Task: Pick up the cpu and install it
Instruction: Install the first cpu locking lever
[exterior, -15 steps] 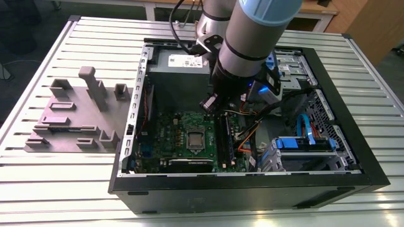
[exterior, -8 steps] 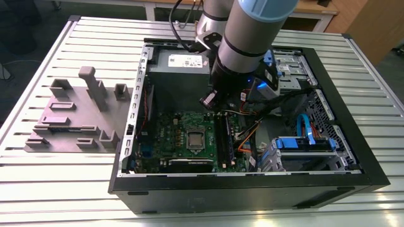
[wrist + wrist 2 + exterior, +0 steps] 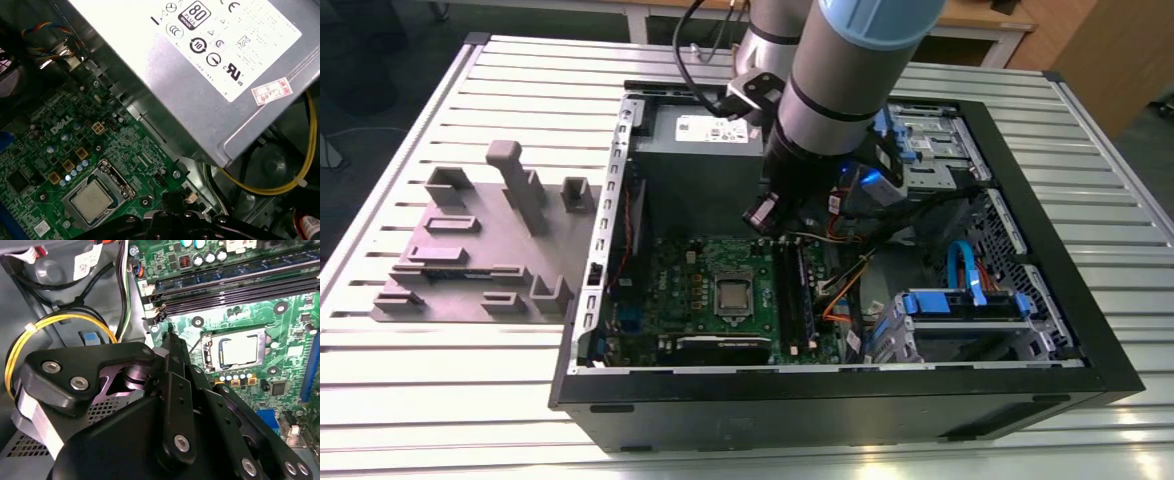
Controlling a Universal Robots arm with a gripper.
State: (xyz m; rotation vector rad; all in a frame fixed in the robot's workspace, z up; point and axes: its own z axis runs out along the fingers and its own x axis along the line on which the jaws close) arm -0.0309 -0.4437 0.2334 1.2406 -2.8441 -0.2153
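The fingers (image 3: 176,371) are drawn together to a narrow tip with nothing seen between them. They hang inside the open computer case (image 3: 854,405), just beside the end of the memory slots (image 3: 235,287) and over the edge of the motherboard (image 3: 680,290). The cpu (image 3: 239,351) lies flat in its socket on that board, ringed by the socket's metal frame, near the fingertip but apart from it, with open air above its silvery top. In the first wrist view the cpu (image 3: 92,200) sits close to the long lower edge of the grey power supply (image 3: 210,60), which stands as a wall along one side of the board. A yellow cable (image 3: 270,187) loops beneath that box's corner, and the second wrist view shows the same cable (image 3: 60,320) curving behind the finger linkage. The exterior view gives the wider bounds. The arm (image 3: 854,70) reaches down past the case rim, and bundled wires and blue drive caddies (image 3: 961,303) crowd the exterior view's right. Outside the case, a grey fixture block (image 3: 474,250) rests on the slatted bench (image 3: 454,400) at the exterior view's left.
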